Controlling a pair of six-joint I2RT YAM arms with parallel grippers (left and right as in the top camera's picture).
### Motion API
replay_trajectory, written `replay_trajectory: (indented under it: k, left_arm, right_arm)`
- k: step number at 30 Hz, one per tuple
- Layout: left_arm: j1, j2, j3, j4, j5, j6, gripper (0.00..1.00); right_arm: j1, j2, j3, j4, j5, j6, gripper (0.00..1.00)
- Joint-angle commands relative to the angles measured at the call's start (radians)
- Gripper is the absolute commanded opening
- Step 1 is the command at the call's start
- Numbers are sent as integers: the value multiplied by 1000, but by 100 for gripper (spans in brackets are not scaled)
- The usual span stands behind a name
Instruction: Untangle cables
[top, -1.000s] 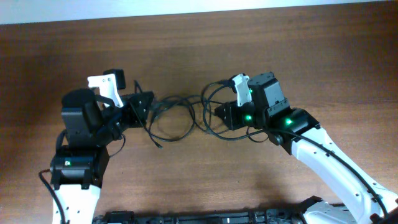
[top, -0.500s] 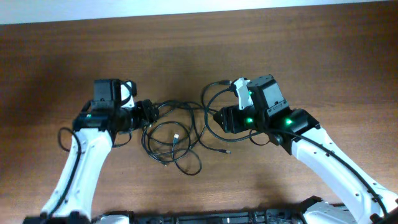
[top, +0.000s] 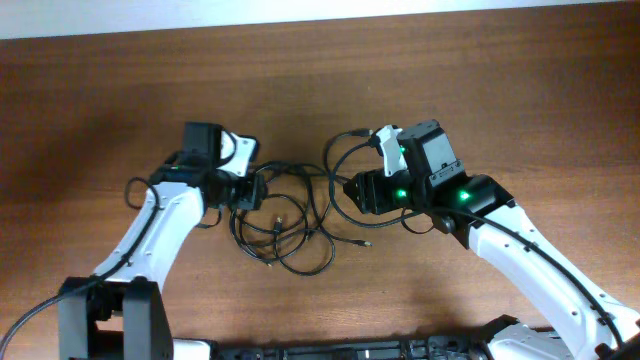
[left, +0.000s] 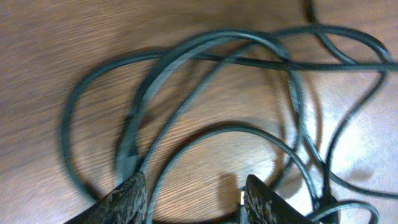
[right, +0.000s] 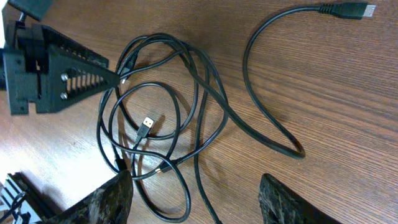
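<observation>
1. Left gripper (top: 248, 190) sits at the 9 o'clock edge of the tangle, low over the counter (top: 500, 80). Its wrist view shows the fingers apart. A couple of strands run through the gap between them, but nothing is pinched.
2. Between the two arms lie the cables (right: 214, 102), thin black cords in overlapping loops flat on the wood. The densest crossing is close to the left gripper's tip. A wide loop sags toward 6 o'clock, and a metal-tipped plug (right: 146, 124) lies inside the loops near the centre.
3. One cord swings clear of the heap. In the right wrist view it curves off toward 1 o'clock and ends in a plug (right: 351, 9) well apart from the rest.
4. Right gripper (top: 353, 190) stands at the 3 o'clock edge with its fingers spread wide, clamped on nothing. One strand runs along the counter below the gap.
5. The step in hand looks like setting up a grasp. Neither side holds a cord, and the loops cross each other in several places, so the task seems well short of done.
6. The next move calls for each gripper to close on a different cord, and on one strand rather than a pair.
   - The cord with the free end looks the easiest to start with.
   - Drawing it toward 3 o'clock while the left side anchors the heap at 9 o'clock should slip it out.
   - A pull without that anchor would probably drag the whole bundle along.
</observation>
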Motion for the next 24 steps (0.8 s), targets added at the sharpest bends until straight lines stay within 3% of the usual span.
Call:
replay_trajectory:
  k: [1, 5, 16, 20, 24]
  left_arm:
    - [-71, 9, 5, 16, -150, 86, 50]
    - [-101, 9, -1, 19, -338, 87, 54]
    - [-101, 92, -5, -32, -299, 90, 43]
    - [-101, 122, -5, -47, -291, 90, 34]
    - [-101, 122, -5, -50, -275, 90, 38]
  right_arm:
    - [5, -2, 8, -2, 13, -3, 64]
    - [5, -2, 8, -10, 13, -3, 64]
    - [5, 110, 7, -16, 12, -3, 64]
    - [5, 116, 7, -16, 12, -3, 64]
    - [5, 116, 7, -16, 12, -3, 64]
